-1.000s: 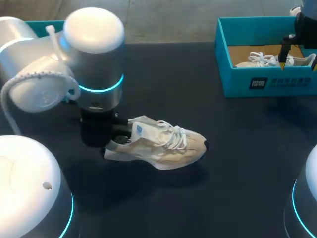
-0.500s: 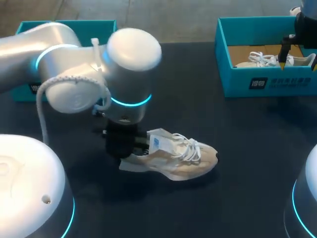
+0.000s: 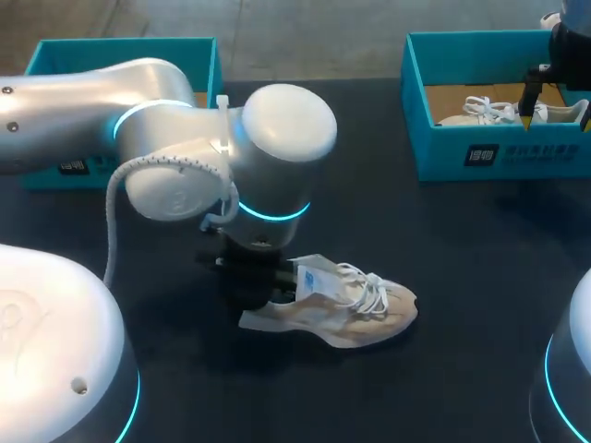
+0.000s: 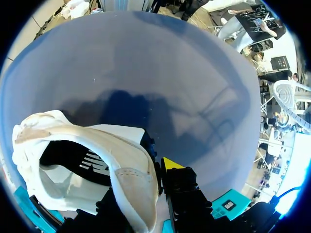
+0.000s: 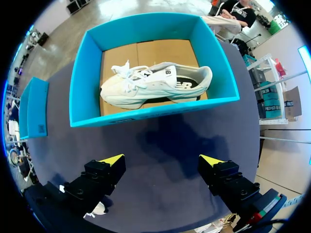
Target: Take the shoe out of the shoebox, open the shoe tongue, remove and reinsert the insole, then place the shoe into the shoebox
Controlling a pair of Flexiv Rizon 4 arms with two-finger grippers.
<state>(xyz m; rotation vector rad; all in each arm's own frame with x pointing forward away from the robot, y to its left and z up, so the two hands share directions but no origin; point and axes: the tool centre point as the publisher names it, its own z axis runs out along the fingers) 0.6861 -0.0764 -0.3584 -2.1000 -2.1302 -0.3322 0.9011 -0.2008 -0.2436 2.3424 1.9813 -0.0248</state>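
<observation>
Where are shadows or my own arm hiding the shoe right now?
Head view: the left arm covers the shoe's heel, with shadow along its near side. Left wrist view: the shoe's heel crowds the space by the fingers; an arm shadow lies on the table ahead. Right wrist view: nothing hidden; the box and other shoe are evenly lit.

In your left wrist view only the heel end of the shoe (image 4: 97,160) shows; its toe is out of sight. The heel collar covers one fingertip of the left end effector (image 4: 146,189), so you see a single yellow tip. From the head view, the left arm (image 3: 185,157) hides the shoe's heel and the grip. The second shoe (image 3: 480,111) sits half behind the shoebox (image 3: 499,152) wall, and the picture's edge cuts off the right arm (image 3: 568,41).
</observation>
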